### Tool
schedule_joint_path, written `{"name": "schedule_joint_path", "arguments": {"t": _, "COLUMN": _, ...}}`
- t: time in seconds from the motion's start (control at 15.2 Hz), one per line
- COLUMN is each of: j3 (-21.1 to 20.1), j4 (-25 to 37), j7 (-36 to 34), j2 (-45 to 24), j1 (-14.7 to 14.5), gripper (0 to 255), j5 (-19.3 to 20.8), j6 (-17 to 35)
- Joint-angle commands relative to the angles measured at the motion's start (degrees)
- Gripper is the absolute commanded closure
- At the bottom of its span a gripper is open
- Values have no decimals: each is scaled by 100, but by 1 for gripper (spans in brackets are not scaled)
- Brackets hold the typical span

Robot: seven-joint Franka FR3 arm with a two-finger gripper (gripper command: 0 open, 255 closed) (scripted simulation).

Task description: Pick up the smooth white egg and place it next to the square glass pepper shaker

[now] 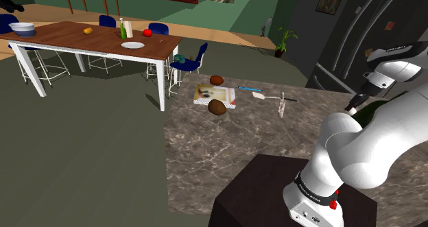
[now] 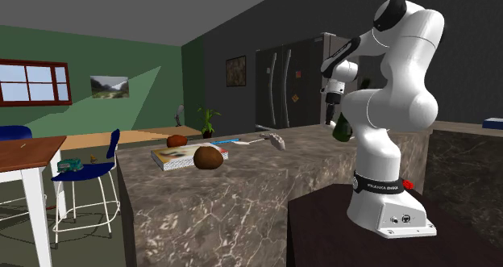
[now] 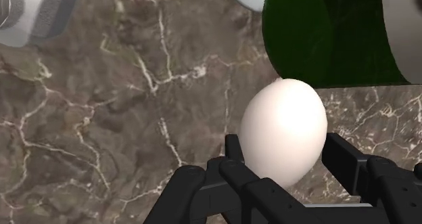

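A smooth white egg (image 3: pixel 284 121) sits between my two black fingers, which clasp it on both sides; my gripper (image 3: pixel 287 158) is shut on it above the brown marble counter (image 3: pixel 101 135). A dark green bottle (image 3: pixel 324 36) stands right behind the egg. In the second exterior view my gripper (image 2: pixel 333 106) hangs over the counter's far end beside that bottle (image 2: pixel 342 129). In the shoulder view the hand (image 1: pixel 355 101) is partly hidden behind my arm. A small pale upright thing (image 1: pixel 281 107), which may be the shaker, stands further along the counter.
A thick book (image 1: pixel 214 94) with two brown round items (image 1: pixel 217 108) lies at the counter's far side, with a spatula (image 1: pixel 264 95) and a blue utensil (image 1: pixel 250 88) near it. A grey-white cylinder (image 3: pixel 37 13) stands close to the gripper. A dining table (image 1: pixel 96 39) and blue chairs stand beyond.
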State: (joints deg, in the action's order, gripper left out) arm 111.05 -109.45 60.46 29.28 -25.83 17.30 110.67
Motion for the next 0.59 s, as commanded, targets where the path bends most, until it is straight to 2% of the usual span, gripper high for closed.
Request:
{"name": "schedule_joint_path", "arguments": {"t": 0.0, "j3": 84, "j4": -68, "j7": -44, "j2": 73, "j1": -76, "gripper": 255, "j5": 74, "j6": 125}}
{"name": "schedule_joint_path", "arguments": {"t": 0.33, "j3": 314, "j4": -211, "j7": -121, "j2": 271, "j1": -243, "gripper": 255, "j5": 274, "j6": 417}}
{"name": "schedule_joint_path", "arguments": {"t": 0.53, "j3": 314, "j4": -211, "j7": -121, "j2": 271, "j1": -243, "gripper": 255, "j5": 274, "j6": 417}}
